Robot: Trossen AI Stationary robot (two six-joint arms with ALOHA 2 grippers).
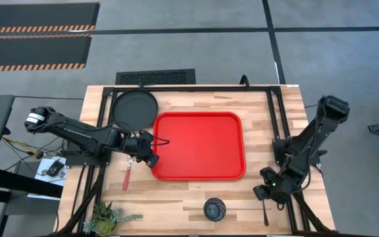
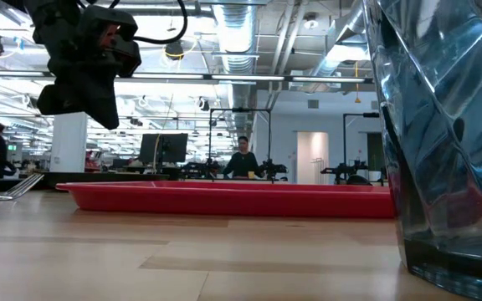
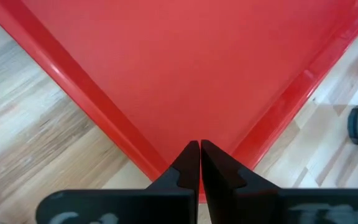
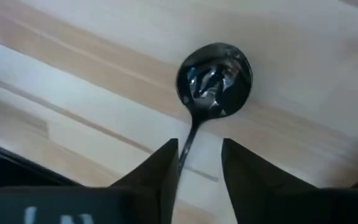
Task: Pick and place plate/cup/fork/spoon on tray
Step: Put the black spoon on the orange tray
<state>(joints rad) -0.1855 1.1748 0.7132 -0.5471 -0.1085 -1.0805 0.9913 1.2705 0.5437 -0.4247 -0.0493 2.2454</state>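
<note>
potted plant (image 1: 107, 216) at table (image 1: 196, 207) corner; cup (image 1: 214, 209) beside tray (image 1: 199, 146)

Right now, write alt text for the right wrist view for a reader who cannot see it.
A dark spoon lies on the light wooden table, its glossy oval bowl facing up and its thin handle running back between the open fingers of the right gripper, which sits just above it. Nothing is gripped.

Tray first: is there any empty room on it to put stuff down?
Yes, the whole red tray is bare. Its left edge is crowded: the shut left gripper hovers there, with the plate and fork beside it. Table between tray and cup is free too.
</note>
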